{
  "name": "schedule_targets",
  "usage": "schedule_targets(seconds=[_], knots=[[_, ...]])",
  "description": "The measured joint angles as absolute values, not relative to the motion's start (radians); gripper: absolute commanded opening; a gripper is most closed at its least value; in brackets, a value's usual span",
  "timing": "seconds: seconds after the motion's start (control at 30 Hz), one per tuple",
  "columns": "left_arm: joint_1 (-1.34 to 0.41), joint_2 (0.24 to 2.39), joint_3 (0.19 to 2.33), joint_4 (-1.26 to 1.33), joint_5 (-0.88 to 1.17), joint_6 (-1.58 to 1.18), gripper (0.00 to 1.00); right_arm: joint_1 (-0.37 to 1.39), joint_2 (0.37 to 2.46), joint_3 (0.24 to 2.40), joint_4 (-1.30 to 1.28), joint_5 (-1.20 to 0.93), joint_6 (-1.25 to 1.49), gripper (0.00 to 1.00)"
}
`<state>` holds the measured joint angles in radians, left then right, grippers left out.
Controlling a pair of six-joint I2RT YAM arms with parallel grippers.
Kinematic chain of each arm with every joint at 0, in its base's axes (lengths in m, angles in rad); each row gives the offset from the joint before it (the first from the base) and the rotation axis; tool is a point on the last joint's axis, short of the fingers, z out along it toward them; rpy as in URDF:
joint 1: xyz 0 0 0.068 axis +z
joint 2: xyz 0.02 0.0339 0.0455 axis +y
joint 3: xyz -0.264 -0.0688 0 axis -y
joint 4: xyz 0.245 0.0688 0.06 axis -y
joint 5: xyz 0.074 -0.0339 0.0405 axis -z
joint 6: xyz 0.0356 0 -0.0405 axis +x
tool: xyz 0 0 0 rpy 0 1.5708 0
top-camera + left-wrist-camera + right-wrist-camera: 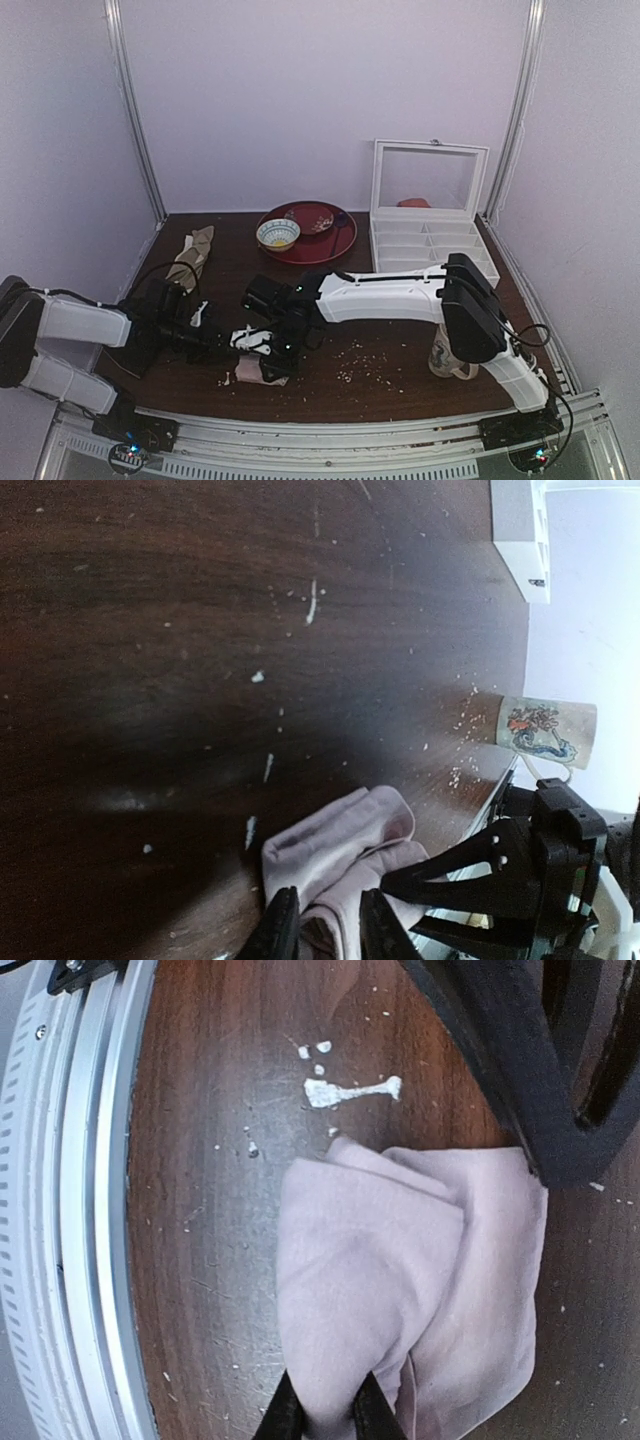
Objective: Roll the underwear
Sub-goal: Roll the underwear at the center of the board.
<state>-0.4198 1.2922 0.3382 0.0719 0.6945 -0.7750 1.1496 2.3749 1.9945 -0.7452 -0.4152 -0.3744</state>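
The pale pink underwear (247, 373) lies bunched and folded on the dark wooden table near its front edge. In the left wrist view the underwear (345, 850) sits between my left gripper's fingers; the left gripper (320, 930) is shut on a fold of it. In the right wrist view the underwear (400, 1260) is a folded bundle, and my right gripper (328, 1415) pinches its near fold. In the top view the left gripper (228, 345) and the right gripper (272, 352) meet over the garment from opposite sides.
A decorated mug (447, 352) stands at the front right, also in the left wrist view (545, 730). A red plate (330, 240) with a small bowl (277, 234), a white compartment box (430, 240), and a beige-olive cloth (192, 255) lie farther back. The metal rail (80, 1210) borders the front edge. Crumbs are scattered.
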Motion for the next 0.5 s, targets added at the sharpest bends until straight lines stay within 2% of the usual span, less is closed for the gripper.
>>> schedule_targets(seconds=[0.5], knots=[[-0.420, 1.292, 0.336, 0.014, 0.663, -0.766, 0.18, 1.119, 2.460, 2.111, -0.849, -0.622, -0.334, 0.00]])
